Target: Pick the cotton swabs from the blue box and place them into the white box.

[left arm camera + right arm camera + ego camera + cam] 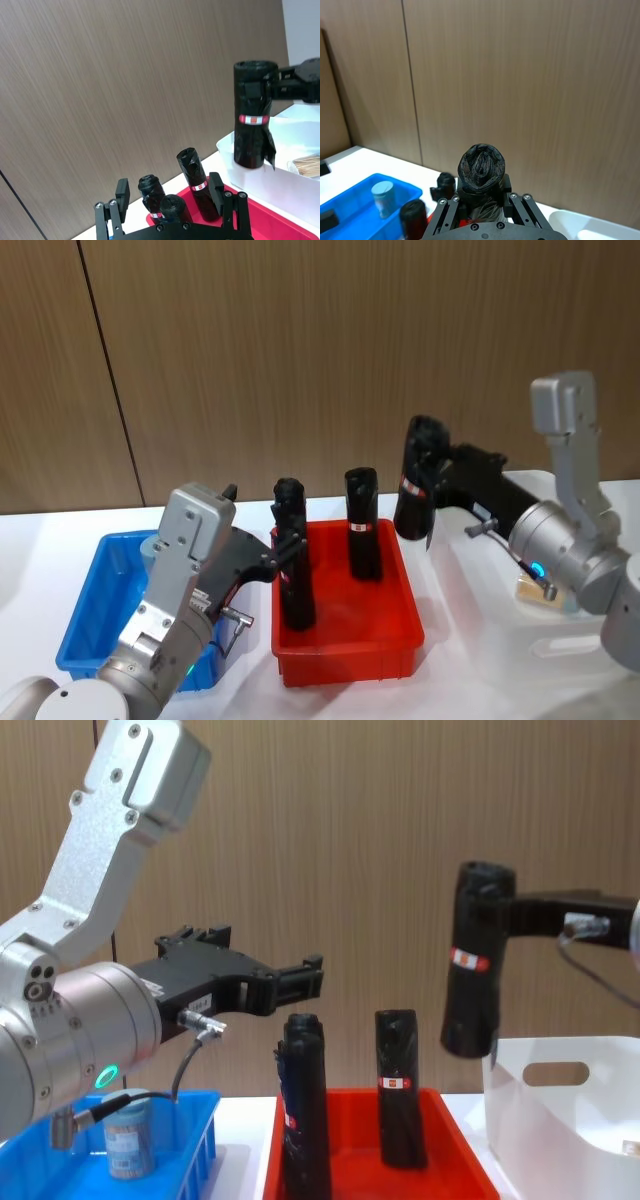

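The right gripper [480,945] is showing on the right side of the chest view. Its jaws are closed tight around a tall black cylinder [472,960] with a red and white label. The cylinder is hanging upright in the air, above the left edge of the white box [560,1120]. In the head view the white box [500,640] is sitting at the lower right of the frame. In the left wrist view, some tan swab sticks [306,165] are lying inside the white box at the right edge of the frame.

The left gripper [300,982] is hovering in the middle left of the chest view, above the red crate [450,1150]. Its jaws are spread apart and holding nothing. It is just above a black cylinder [303,1110] standing in the red crate. A second black cylinder [399,1085] is standing upright beside it in the same crate.

The blue box [190,1140] is sitting at the lower left of the chest view. One jar of cotton swabs [130,1135] is standing upright inside it, with its pale lid on top. In the right wrist view the jar [382,197] is at the lower left, inside the blue box [355,210].
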